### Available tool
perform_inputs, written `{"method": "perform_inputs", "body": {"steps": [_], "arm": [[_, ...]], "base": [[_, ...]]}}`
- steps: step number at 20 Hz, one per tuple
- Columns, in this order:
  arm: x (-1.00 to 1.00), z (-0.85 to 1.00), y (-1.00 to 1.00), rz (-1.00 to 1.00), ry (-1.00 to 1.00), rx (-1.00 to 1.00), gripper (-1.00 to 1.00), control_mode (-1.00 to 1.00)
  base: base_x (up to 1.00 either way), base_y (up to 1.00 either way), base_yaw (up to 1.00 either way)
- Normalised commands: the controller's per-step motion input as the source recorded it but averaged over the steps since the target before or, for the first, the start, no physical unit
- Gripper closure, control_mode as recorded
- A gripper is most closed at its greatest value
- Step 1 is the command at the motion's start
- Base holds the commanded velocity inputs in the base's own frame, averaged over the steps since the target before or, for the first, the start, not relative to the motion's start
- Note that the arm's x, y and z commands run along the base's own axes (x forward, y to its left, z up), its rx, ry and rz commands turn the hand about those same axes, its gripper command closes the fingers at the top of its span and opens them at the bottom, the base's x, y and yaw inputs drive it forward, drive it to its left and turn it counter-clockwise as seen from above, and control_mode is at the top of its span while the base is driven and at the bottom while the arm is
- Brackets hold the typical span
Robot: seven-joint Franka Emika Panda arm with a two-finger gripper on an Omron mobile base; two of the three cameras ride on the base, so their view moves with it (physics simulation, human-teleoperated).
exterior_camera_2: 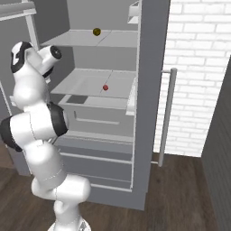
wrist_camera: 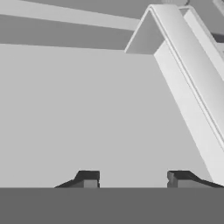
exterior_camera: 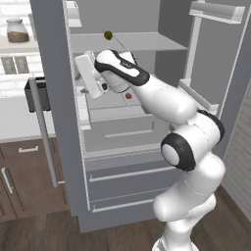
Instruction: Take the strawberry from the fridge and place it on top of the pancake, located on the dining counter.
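- Inside the open fridge (exterior_camera_2: pixel 149 90), the strawberry (exterior_camera_2: pixel 105 87) sits alone on the middle shelf (exterior_camera_2: pixel 81 83).
- The tool (wrist_camera: pixel 133 179) shows parted tips, nothing between.
- Likely light, soft: pinch gently across its middle.

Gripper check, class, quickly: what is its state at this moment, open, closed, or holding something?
Gripper: open, a clear gap between the fingers, nothing held; the strawberry lies on the fridge shelf.
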Motion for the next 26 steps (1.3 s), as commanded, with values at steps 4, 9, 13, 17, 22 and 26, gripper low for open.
{"method": "perform_inputs", "body": {"steps": [4, 9, 13, 17, 22, 26], "arm": [[-0.49, 0.0, -0.68, 0.03, -0.1, 0.0, -1.0, -1.0], [-0.62, -0.04, -0.79, 0.0, -0.13, -0.07, -1.0, -1.0], [-0.64, -0.39, -0.73, 0.0, -0.11, -0.23, -1.0, -1.0], [-0.68, -0.41, -0.67, 0.0, -0.12, -0.32, -1.0, -1.0], [-0.71, -0.4, -0.59, 0.0, -0.11, -0.34, -1.0, -1.0], [-0.81, -0.29, -0.53, 0.0, -0.09, -0.34, -1.0, -1.0]], "base": [[0.0, 0.0, 0.0], [0.0, 0.0, 0.0], [0.0, 0.0, 0.0], [0.0, 0.0, 0.0], [0.0, 0.0, 0.0], [0.0, 0.0, 0.0]]}}
